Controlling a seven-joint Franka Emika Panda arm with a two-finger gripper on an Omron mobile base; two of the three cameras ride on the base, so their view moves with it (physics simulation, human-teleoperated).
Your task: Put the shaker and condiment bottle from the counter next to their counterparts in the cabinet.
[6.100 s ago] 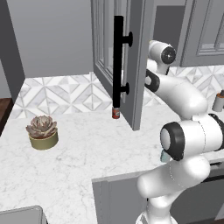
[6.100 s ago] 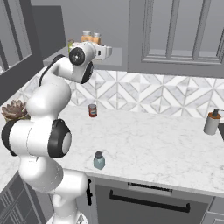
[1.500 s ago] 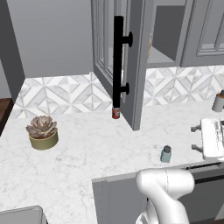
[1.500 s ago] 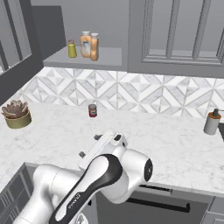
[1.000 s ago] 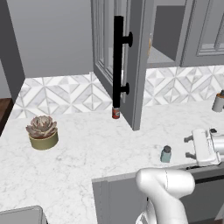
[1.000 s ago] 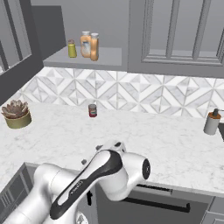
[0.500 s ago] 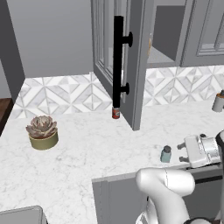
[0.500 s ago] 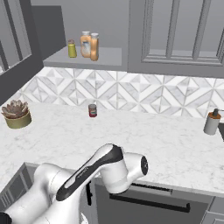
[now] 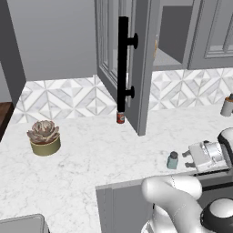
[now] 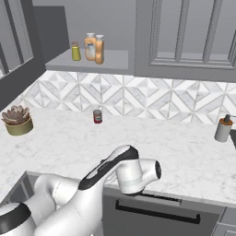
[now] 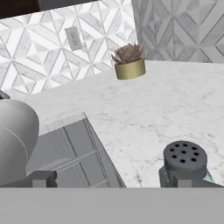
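Marble tabletop point(image 9: 91, 154) carries the shaker point(image 9: 172, 160) in the left base view, close to the front edge and well out from the open cabinet point(image 9: 136, 68) door with its black bar handle point(image 9: 123, 63). The claw point(image 9: 187, 159) sits just beside the shaker, on the side away from the succulent pot point(image 9: 44, 139), its jaws spread wide with nothing between them. The shaker stands so near the edge that a sideways nudge from a finger could, I judge, tip it or push it off.

The right base view shows the cabinet shelf point(image 10: 115, 60) holding two orange bottles point(image 10: 94, 47) and a small yellow-green shaker point(image 10: 75, 51); a red can point(image 10: 97, 116) stands below the shelf by the backsplash, and a soap dispenser point(image 10: 223, 128) far from it. The robot's arm hides the shaker here. The shelf items are crowded, so a careless placement could knock them over.

The hand view looks across the tabletop with the shaker's perforated grey cap point(image 11: 185, 159) right above one fingertip point(image 11: 183, 181), not centred between the two. Closing from here would likely clip the cap rather than straddle the body.
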